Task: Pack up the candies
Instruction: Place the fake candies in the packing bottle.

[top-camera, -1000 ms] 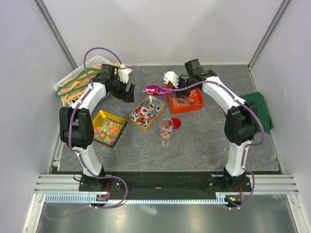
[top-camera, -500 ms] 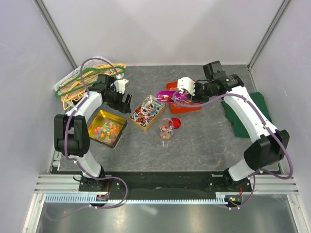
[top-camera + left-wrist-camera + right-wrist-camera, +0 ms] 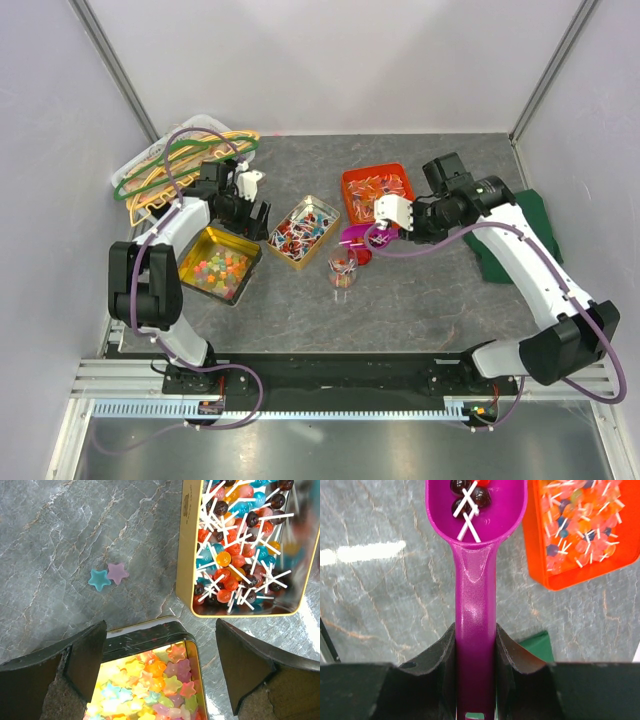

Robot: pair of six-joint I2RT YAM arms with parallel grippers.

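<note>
The right gripper (image 3: 475, 645) clamps the handle of the scoop (image 3: 475, 580) and holds it level, apparently so the few candies (image 3: 468, 497) in its bowl just ahead do not spill, while the left gripper (image 3: 161, 630) hangs with jaws apart above a tin (image 3: 142, 636).

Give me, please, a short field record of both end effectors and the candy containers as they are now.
Right end effector: shut on purple scoop
Scoop load: a few lollipops
Left end effector: open, empty, over star-candy tin
Lollipop tin: well filled, beside star-candy tin
Orange tray: holds lollipops
Loose: two star candies on table
Cup: upright, red lid beside it
</note>
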